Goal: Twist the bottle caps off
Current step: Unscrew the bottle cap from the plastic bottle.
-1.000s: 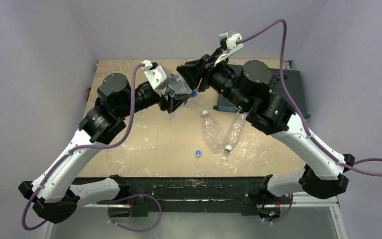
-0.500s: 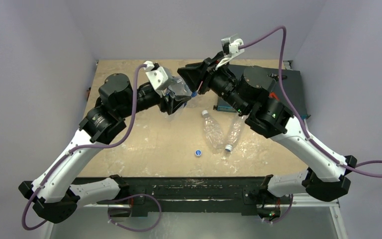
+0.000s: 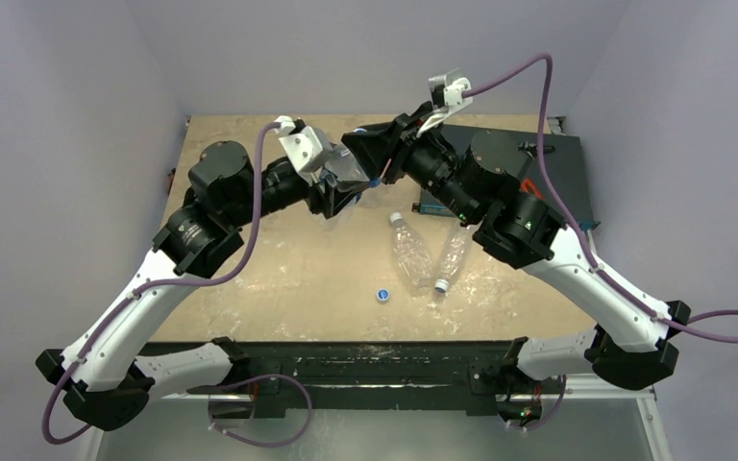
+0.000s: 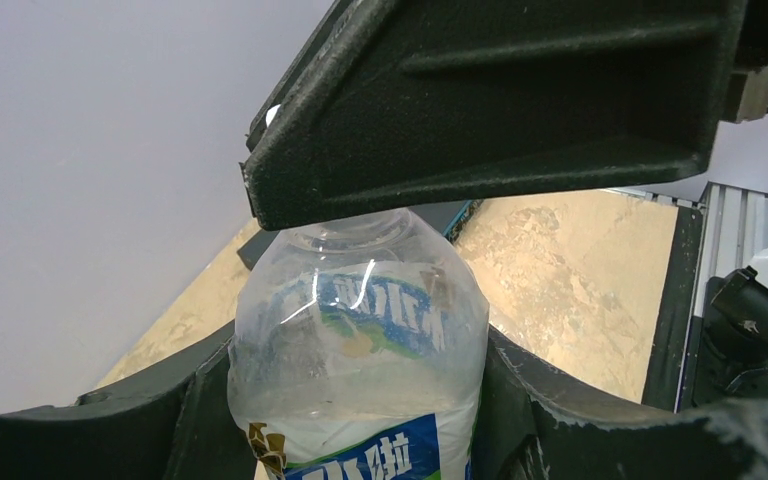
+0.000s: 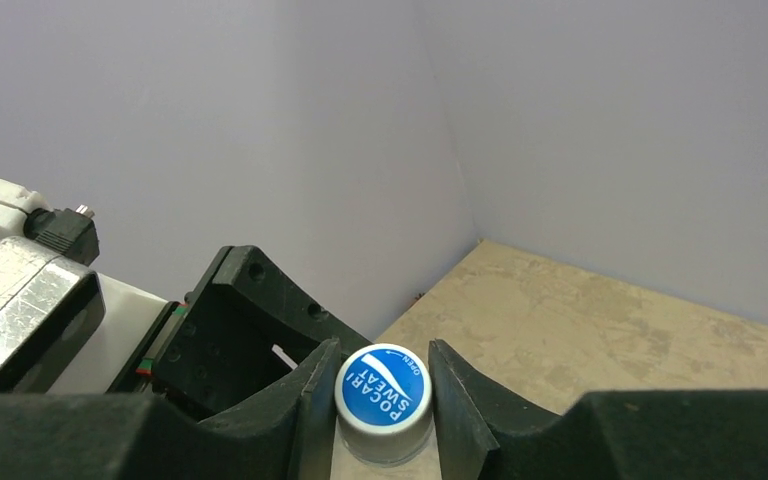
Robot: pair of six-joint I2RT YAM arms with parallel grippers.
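A clear bottle [image 4: 360, 330] with a blue, white and green label is held off the table at the back centre. My left gripper [image 4: 360, 372] is shut on its body, one finger [image 4: 205, 395] on each side. Its blue bottle cap [image 5: 384, 392] with white lettering points into my right gripper [image 5: 384, 402], whose fingers press on both sides of it. In the top view the left gripper [image 3: 338, 188] and right gripper [image 3: 377, 171] meet over the bottle [image 3: 348, 171]. From the left wrist, the right gripper's black finger [image 4: 500, 100] hides the cap.
Two unlabelled crinkled bottles [image 3: 409, 252] [image 3: 452, 255] lie side by side right of centre. A loose blue cap [image 3: 381, 294] lies near the table's front edge. A dark flat box [image 3: 562, 163] sits at the back right. Walls close in the back and sides.
My right wrist has turned about the cap. The left arm and its bottle have hardly moved.
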